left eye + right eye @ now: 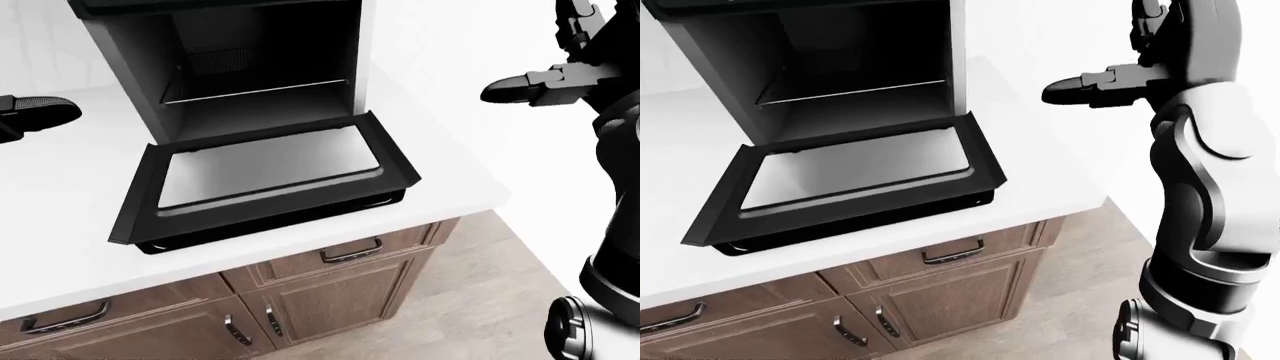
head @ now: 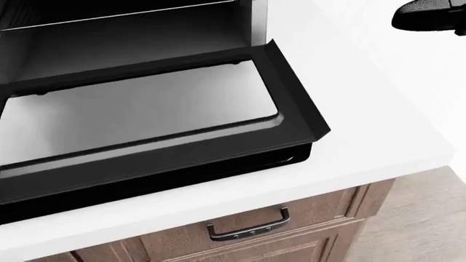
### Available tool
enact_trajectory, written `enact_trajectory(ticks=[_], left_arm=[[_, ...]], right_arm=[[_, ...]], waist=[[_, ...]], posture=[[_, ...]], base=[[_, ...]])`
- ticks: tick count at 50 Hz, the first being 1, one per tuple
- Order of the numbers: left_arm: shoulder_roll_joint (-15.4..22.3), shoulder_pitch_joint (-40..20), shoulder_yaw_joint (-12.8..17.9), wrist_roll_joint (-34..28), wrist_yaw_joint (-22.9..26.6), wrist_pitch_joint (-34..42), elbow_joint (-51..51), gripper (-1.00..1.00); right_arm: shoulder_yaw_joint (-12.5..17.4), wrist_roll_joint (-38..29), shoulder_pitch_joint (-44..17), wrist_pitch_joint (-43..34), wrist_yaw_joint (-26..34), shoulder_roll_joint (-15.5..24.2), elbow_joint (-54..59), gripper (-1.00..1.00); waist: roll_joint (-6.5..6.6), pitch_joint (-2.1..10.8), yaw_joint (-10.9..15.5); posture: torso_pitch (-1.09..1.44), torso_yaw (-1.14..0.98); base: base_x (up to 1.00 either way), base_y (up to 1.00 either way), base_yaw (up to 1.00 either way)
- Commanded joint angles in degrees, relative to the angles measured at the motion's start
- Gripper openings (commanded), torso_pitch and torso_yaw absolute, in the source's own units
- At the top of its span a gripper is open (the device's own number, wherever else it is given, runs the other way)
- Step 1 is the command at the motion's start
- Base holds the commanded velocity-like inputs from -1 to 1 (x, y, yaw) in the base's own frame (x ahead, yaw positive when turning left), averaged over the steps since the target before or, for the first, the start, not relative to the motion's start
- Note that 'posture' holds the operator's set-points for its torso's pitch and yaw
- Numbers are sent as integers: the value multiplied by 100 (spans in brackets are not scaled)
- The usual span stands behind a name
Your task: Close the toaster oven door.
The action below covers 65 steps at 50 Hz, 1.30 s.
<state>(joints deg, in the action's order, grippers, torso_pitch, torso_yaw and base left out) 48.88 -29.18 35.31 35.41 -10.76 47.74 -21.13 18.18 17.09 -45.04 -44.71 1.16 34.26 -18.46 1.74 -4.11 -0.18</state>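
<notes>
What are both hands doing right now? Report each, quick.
Left hand: empty, beside the toaster oven; fingers hidden, cannot tell.
Right hand: empty, over the counter; open or closed cannot be told.

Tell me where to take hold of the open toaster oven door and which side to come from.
Take the toaster oven door at its free edge, the one nearest the view's bottom, probably from underneath: it lies flat on the white counter, hinged at the oven mouth, so lifting that edge should swing it up. The right hand hovers apart at the view's right, so it seems the nearer one.
</notes>
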Motion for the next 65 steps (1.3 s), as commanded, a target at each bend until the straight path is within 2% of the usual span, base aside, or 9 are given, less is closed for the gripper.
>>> enact_trajectory(ticks=[1,9,14,18,24,28,40,52,65], left_arm=[[135,-123,110,-16,2,-148,-120,100],[156,-90,157,19,4,-127,-145,100],[164,-104,140,20,-5,-131,-126,100],[160,-94,133,1,0,-147,-101,100],[118,-127,53,-63,11,-186,-63,100],[72,-99,51,-125,44,-216,-40,100],[113,-168,79,-132,59,-151,-41,100],[121,-153,80,-140,56,-189,-21,100],[129,-61,204,-146,6,-273,124,100]], right_arm=[[116,30,-200,87,78,84,-161,100],[119,92,-257,-11,163,119,-200,100],[87,85,-298,-3,197,118,-147,100],[36,63,-357,-8,212,83,-107,100],[-6,15,-375,28,254,36,-47,100],[-17,-16,-402,19,280,21,-35,100],[56,46,-417,-22,186,-9,-72,100],[-115,-221,-679,376,122,61,490,100],[-416,-1504,-738,1278,657,-44,1228,100]], waist=[[17,131,1],[-67,68,-47],[-344,77,-29],[-274,113,-64],[27,59,-59],[515,199,-111],[-258,166,60],[57,130,-54],[94,94,-86]], posture=[[0,0],[0,0],[0,0],[0,0],[0,0],[0,0],[0,0],[0,0],[0,0]], base=[[1,1,0],[13,8,0],[25,10,0],[28,10,0],[28,10,0],[27,10,0],[13,5,0],[0,0,0],[0,0,0]])
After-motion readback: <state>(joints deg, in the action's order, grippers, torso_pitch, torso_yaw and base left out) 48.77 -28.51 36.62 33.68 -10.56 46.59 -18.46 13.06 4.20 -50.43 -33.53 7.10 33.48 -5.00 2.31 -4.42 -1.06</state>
